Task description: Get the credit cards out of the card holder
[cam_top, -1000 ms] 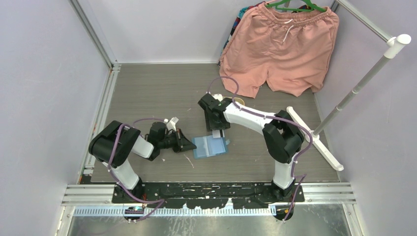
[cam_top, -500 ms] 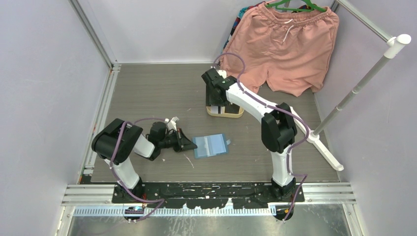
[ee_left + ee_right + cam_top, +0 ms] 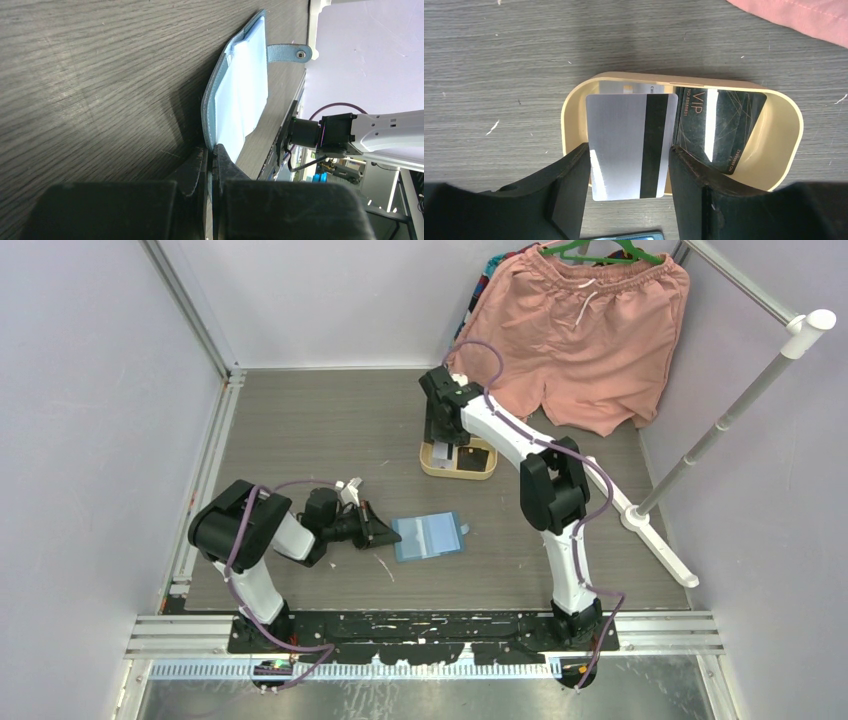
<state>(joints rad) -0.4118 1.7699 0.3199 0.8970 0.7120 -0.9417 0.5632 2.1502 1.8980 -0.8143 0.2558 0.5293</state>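
Note:
The teal-blue card holder (image 3: 428,537) lies open on the table, pale blue inside (image 3: 242,95). My left gripper (image 3: 385,533) is shut on its left edge (image 3: 211,150). At the back, my right gripper (image 3: 447,453) hovers over the oval tan tray (image 3: 458,472). It is shut across the width of a silver credit card (image 3: 621,140) with a black stripe, a finger (image 3: 569,185) on each long edge. In the tray (image 3: 786,135) lies a black credit card (image 3: 719,125) marked VIP. A light card edge (image 3: 624,89) peeks out under the silver one.
Pink shorts (image 3: 575,330) hang at the back right, just behind the tray. A white rack pole and its foot (image 3: 640,520) stand on the right. The card holder's snap tab (image 3: 290,52) sticks out on its right side.
My right arm has swung from beside the card holder to the back, carrying the silver card over the tan tray. The left gripper and the card holder have not moved.

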